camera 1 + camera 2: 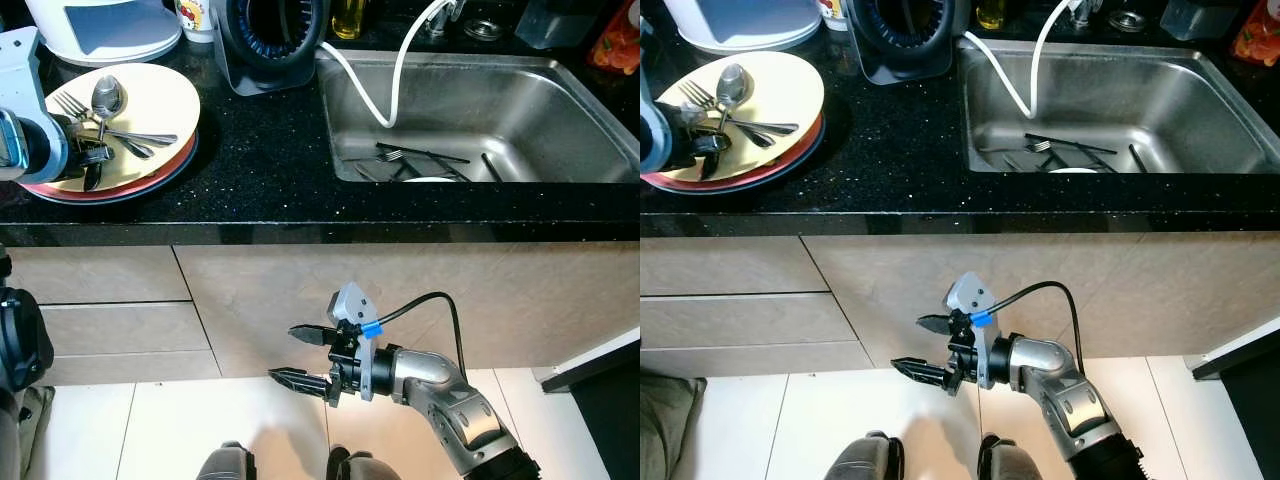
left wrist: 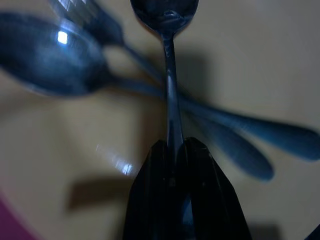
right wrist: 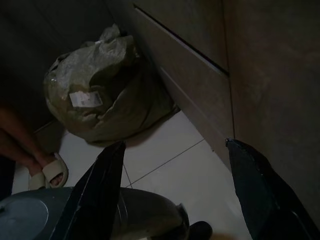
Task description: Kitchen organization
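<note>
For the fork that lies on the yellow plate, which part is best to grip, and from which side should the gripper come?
Probably the fork is best gripped at its handle, coming down from above. Its tines point toward the plate's far left rim, while the handle runs toward the centre under the crossed spoons. The left gripper is already shut on one spoon's handle, so lifting that away first would likely free it.

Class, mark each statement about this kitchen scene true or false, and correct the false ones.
1. The left gripper is shut on a spoon. True.
2. The cutlery lies on a cream plate. True.
3. The right gripper holds a fork. False: it hangs open and holds nothing, in front of the cabinet below the counter.
4. The sink stands bare. False: a fork and other utensils lie in it.
5. A white hose hangs into the sink. True.
</note>
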You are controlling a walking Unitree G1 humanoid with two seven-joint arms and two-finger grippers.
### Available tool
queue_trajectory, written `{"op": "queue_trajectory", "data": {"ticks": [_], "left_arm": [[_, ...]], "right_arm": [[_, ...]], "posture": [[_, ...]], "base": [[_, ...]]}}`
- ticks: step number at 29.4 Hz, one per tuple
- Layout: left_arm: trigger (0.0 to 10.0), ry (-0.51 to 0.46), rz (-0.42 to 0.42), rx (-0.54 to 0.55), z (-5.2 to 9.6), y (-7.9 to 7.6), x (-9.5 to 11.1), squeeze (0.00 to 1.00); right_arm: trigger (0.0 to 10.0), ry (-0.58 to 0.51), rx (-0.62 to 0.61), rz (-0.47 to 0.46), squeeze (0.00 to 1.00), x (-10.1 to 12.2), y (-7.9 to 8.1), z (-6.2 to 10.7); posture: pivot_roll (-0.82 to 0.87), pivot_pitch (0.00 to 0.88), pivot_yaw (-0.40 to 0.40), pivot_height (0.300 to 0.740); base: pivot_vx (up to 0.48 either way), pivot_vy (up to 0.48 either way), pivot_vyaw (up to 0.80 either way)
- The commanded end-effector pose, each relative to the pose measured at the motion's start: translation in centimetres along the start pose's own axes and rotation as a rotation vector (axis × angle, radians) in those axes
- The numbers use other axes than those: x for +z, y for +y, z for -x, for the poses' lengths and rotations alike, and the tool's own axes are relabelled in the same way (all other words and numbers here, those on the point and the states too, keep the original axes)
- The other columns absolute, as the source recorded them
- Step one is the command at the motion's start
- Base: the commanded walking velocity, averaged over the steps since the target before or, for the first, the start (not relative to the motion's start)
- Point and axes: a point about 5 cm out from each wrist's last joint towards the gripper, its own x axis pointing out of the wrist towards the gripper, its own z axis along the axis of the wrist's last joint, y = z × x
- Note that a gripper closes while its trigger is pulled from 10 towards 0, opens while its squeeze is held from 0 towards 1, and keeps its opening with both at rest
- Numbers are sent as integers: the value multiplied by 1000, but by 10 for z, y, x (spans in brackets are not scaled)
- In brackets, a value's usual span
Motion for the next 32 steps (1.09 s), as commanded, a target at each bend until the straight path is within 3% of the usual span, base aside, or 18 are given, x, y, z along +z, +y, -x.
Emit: {"op": "queue_trajectory", "data": {"ticks": [1,8,15,17,18,24,27,28,29,30,31,32], "left_arm": [[0,-99,-44,5,9,-1,14,0],[0,-209,-95,-11,22,-8,27,0],[0,-326,-100,-175,31,-23,29,0],[0,-326,-100,-175,31,-23,29,0],[157,-385,-113,-253,35,-30,26,0],[392,-432,-103,-328,37,-35,19,0],[2392,-467,-96,-456,38,-43,6,0],[2392,-467,-96,-456,38,-43,6,0],[3255,-472,-93,-485,38,-46,2,0],[6431,-478,-82,-532,37,-51,-5,0],[8000,-483,-82,-545,37,-52,-7,0],[7961,-492,-78,-564,37,-54,-10,0]], "right_arm": [[10000,-16,-16,5,0,1,-2,0],[10000,-58,-29,4,0,9,-6,1],[10000,-213,-24,-37,0,29,-11,12],[10000,-213,-24,-37,0,29,-11,12],[10000,-274,33,-61,0,36,-8,24],[10000,-317,112,-90,0,41,-3,39],[10000,-487,170,-132,0,61,0,48],[10000,-487,170,-132,0,61,0,48],[10000,-553,163,-139,0,69,-2,49],[10000,-653,123,-149,0,81,-8,50],[10000,-675,113,-152,0,84,-10,50],[10000,-692,106,-155,0,86,-11,50]], "posture": [[162,171,-7,740],[161,171,-12,740],[161,169,-17,740],[161,169,-17,740],[155,166,-19,740],[147,163,-23,740],[145,157,-29,740],[145,157,-29,740],[143,156,-29,740],[143,152,-32,740],[143,152,-32,740],[143,150,-35,740]], "base": [[0,0,0],[0,0,0],[0,0,0],[0,0,0],[0,0,0],[0,0,0],[0,0,0],[0,0,0],[0,0,0],[0,0,0],[0,0,0],[0,0,0]]}}
